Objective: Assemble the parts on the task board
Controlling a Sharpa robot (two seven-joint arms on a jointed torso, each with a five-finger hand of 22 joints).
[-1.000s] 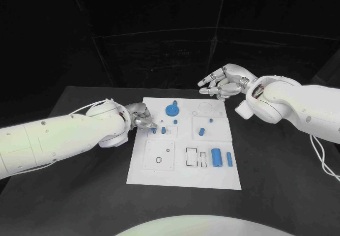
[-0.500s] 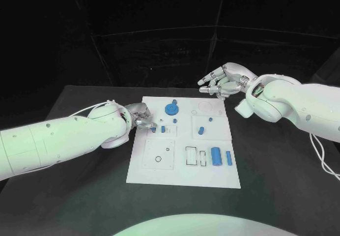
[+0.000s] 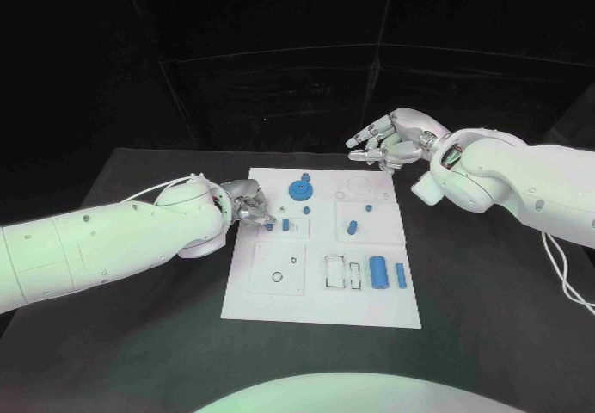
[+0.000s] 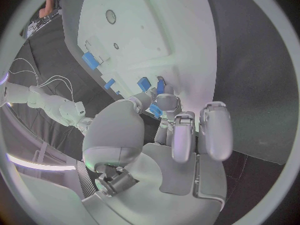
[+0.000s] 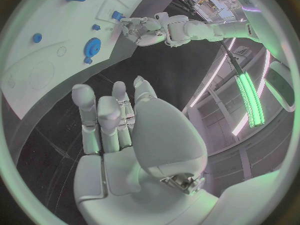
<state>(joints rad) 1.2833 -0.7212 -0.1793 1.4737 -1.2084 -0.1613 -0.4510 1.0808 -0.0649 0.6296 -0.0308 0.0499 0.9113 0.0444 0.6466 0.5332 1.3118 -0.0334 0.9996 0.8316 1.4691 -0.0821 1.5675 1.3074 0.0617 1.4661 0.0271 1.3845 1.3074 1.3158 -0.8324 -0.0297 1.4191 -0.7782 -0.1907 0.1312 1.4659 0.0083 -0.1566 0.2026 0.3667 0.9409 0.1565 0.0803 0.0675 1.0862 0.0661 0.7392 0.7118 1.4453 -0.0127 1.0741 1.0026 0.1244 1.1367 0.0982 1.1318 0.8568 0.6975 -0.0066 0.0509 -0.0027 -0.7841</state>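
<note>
Left hand [image 3: 252,209] sits low at the left edge of the task board [image 3: 316,311], fingers curled in, fingertips [image 4: 164,103] pinching a small blue part [image 4: 160,87] above the board surface. A second small blue peg [image 3: 285,227] stands just beside it on the board. Right hand [image 3: 392,143] hovers above the table past the board's far right corner, fingers apart and loosely bent, holding nothing, well clear of the board.

On the board: round blue knob part [image 3: 302,189] near the far edge, left of centre. Small blue peg [image 3: 306,212] just in front of it. Oblong blue part [image 3: 352,229] mid-board toward the right edge, tiny blue dot [image 3: 368,209] just beyond it. Wide blue block [image 3: 378,274] and slim blue bar [image 3: 401,275] side by side near the right edge toward the near end, next to black-outlined rectangular slots [image 3: 336,272].

Board lies on the black table [image 3: 149,344], roughly centred.
</note>
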